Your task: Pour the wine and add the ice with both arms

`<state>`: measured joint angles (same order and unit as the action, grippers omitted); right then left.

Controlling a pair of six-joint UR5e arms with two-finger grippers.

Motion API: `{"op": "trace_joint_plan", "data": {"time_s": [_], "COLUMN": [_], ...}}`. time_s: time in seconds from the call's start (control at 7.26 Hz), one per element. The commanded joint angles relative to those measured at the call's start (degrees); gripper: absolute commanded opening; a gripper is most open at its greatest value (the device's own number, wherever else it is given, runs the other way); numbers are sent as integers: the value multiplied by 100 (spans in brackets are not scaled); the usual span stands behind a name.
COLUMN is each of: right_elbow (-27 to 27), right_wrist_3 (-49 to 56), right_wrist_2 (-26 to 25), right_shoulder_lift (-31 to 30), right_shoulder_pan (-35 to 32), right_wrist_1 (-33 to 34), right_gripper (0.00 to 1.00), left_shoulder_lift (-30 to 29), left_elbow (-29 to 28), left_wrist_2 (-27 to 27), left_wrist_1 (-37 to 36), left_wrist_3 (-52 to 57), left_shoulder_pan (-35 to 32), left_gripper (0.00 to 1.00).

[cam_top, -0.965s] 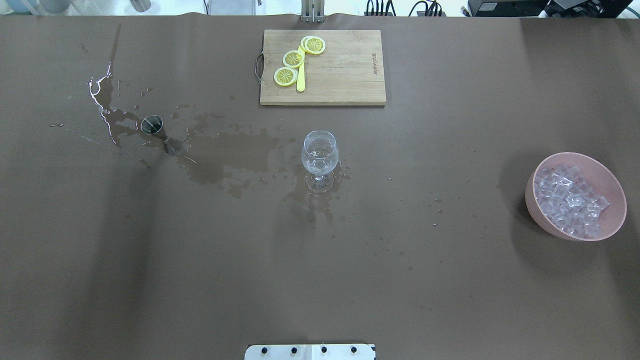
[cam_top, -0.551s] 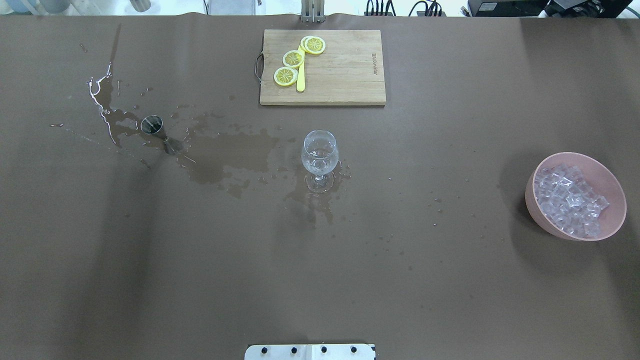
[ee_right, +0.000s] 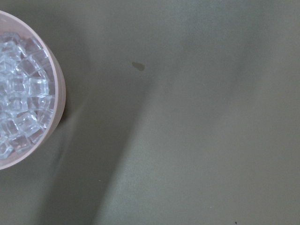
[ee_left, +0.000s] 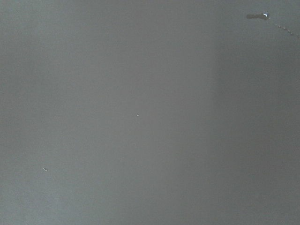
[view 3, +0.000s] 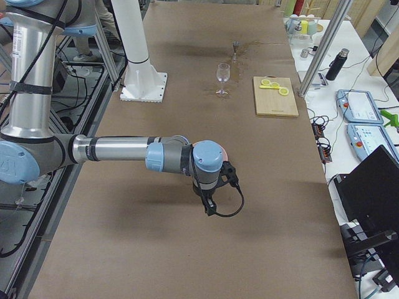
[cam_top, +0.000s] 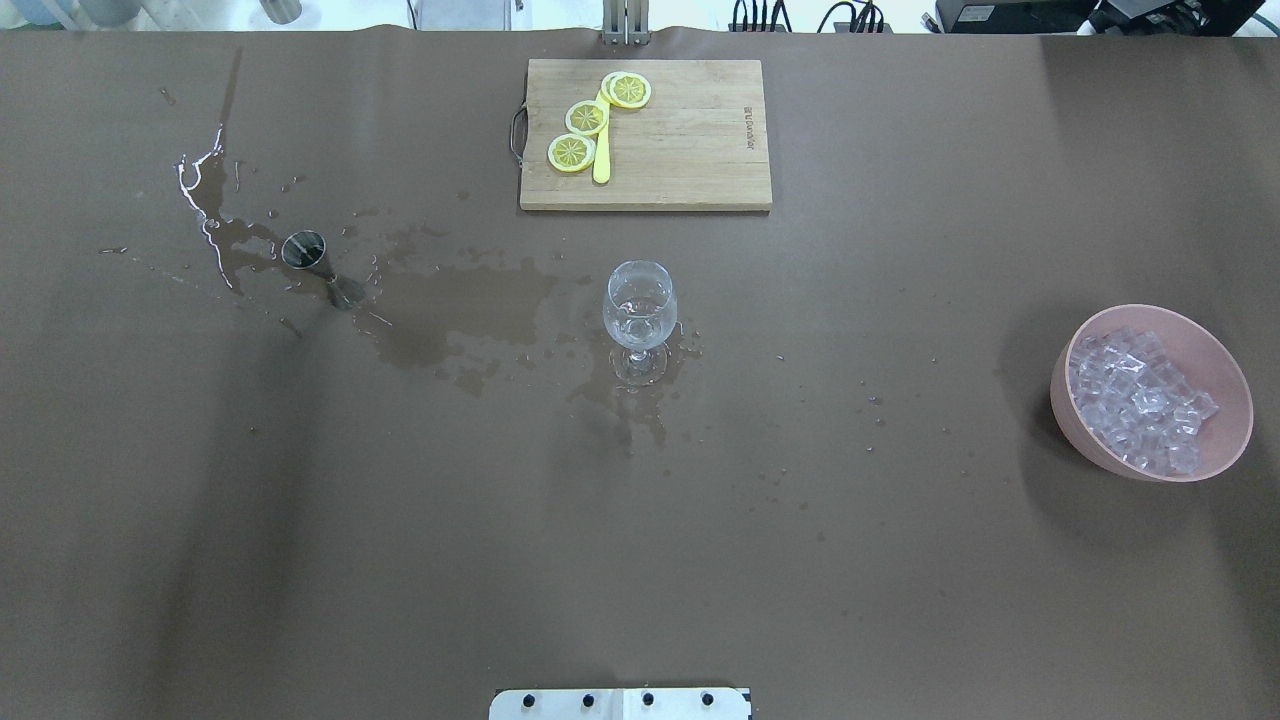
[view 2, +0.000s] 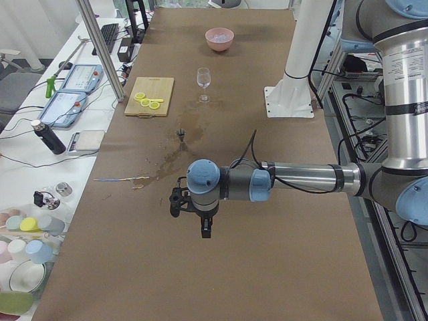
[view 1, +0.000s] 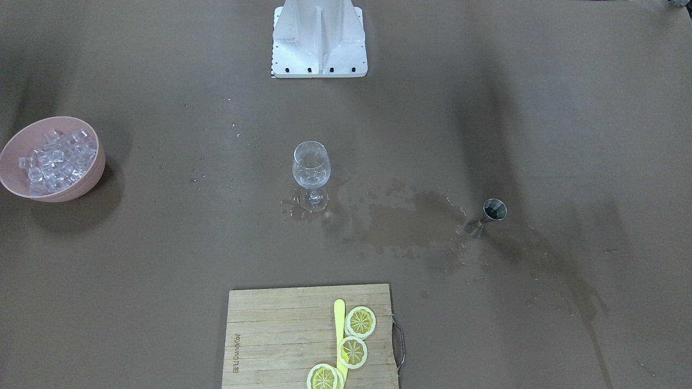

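Jaws on the left arm (view 2: 301,179) and right arm (view 3: 118,149) are hanging above the desk (cam_top: 800,560), can't tell if they're released or clenched. Ice (cam_top: 1135,400) is sitting in the bowl (cam_top: 1068,415), 3 o'clock from the glass (cam_top: 640,300), well apart.

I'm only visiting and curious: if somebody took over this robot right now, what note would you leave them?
Left gripper and right gripper: above the table, open or shut unclear; right one is near the pink bowl.
Ice fills that bowl on the robot's right; wine glass stands upright mid-table; jigger stands left, amid a spill.
Done: glass seems to hold some clear liquid. Left: adding ice, apparently.
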<state>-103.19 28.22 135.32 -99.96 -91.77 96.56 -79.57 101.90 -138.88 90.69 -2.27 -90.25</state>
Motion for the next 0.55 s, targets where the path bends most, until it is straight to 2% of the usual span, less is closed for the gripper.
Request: {"op": "trace_joint_plan", "data": {"time_s": [0.0,0.41], "right_elbow": [79,18], "right_wrist_3": [8,-53], "right_wrist_2": [169,337], "right_shoulder_lift": [-94,-103], "right_shoulder_pan": [-25,-43], "right_wrist_1": [-5,-6], "right_gripper": [100,100], "left_shoulder_lift": [3,-32], "left_elbow": [162,260], "left_wrist_2": [-68,-208], "left_wrist_1": [63,80], "left_wrist_3": [-124,-607], "left_shoulder_pan": [-1,16], "left_gripper": [98,98]}}
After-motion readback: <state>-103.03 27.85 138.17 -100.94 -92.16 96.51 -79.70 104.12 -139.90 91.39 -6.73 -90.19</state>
